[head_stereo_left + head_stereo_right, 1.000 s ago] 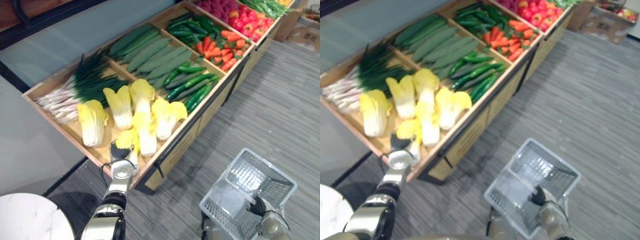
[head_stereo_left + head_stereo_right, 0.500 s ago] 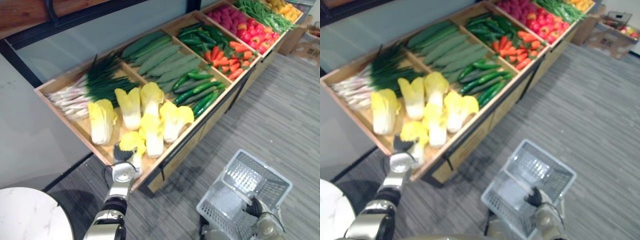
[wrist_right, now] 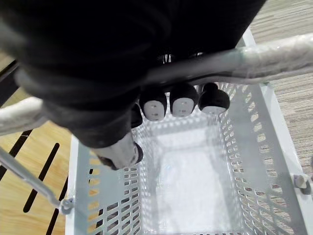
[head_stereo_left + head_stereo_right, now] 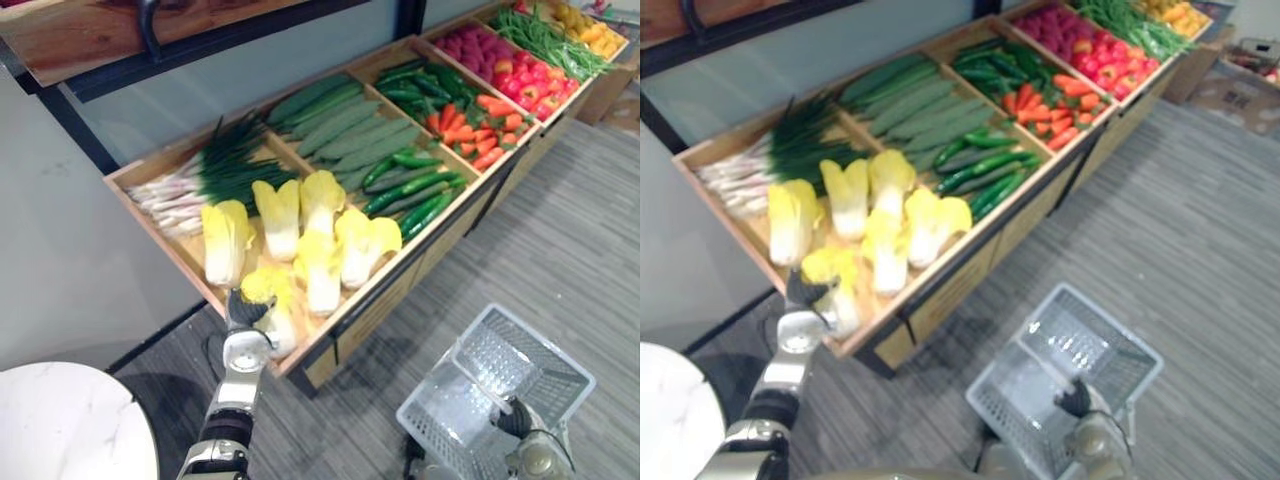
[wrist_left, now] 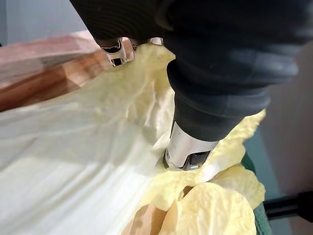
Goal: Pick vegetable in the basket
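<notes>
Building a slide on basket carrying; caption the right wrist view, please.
Right hand curled round the handle of an empty white mesh basket, held over striped grey carpet.

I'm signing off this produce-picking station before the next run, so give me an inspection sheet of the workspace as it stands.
Surface: wooden display stand, divided into compartments, stocked.
Job's things: nearest cabbage at the stand's front edge; grey mesh basket, empty.
Clutter: other cabbages, spring onions, cucumbers, green peppers and carrots lying in the compartments.
Hands: left hand curled on the nearest cabbage; right hand curled round the basket handle.
Cables: black ones at both wrists.
Surroundings: grey carpet floor; round white table by the left arm; cardboard box past the stand's far end.
</notes>
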